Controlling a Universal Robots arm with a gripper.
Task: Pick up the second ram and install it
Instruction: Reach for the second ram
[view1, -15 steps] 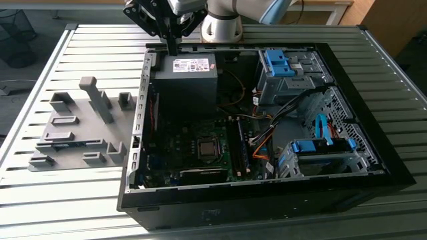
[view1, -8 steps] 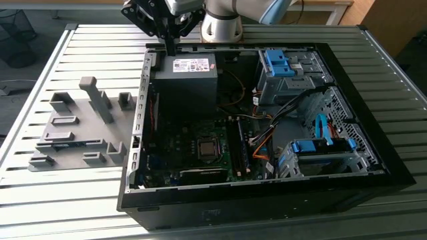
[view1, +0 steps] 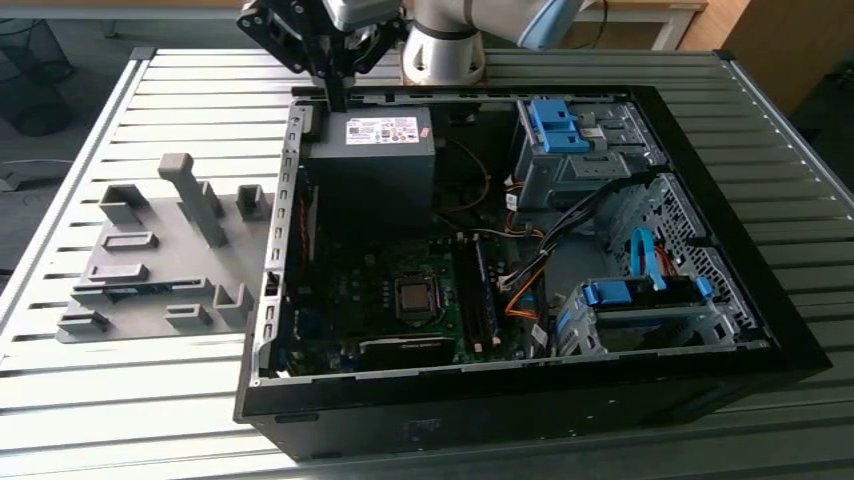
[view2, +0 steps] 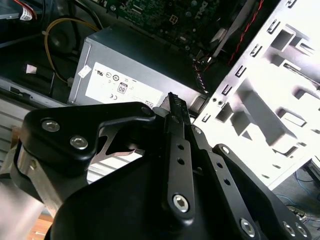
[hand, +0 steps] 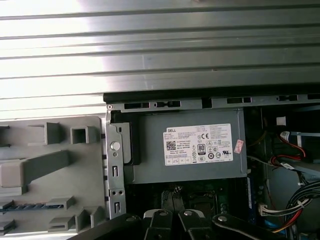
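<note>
Gripper (view1: 338, 102), black, of flat bolted metal links, pointing straight down from the wrist; its two slim fingers (view2: 173, 116) lie together along their length and taper to one tip, closed with nothing between them. The arm (view1: 442, 46) behind it stands upright, a silver-white cylindrical base, with a blue cap on the slanting link to its right. Directly below the fingertip is the rear rim of the open case (view1: 534, 420), a black sheet-metal box lying on its side. Just beside that spot is the near corner of the power supply (view1: 371, 150), a plain grey steel block bearing a white rectangular label, which appears in both wrist views. Beyond the power supply, deeper in the case, lies the dark green motherboard (view1: 387, 290), studded with small parts and crossed by orange and black cables. Farther still from the gripper are the bright blue plastic latches (view1: 554, 125) on the perforated grey drive bays. Outside the case, on the exterior view's left of the gripper, is the tray (view1: 147, 215), a matte grey plastic plate with raised square and slotted blocks and one tall tilted post. The ram (view1: 134, 291), a thin blue-green strip, rests lengthwise in a low slot of that tray, well apart from the gripper; the first wrist view shows it as a bluish bar with dark chips. All of this rests on the table (view1: 134, 400), made of ribbed pale metal slats.
</note>
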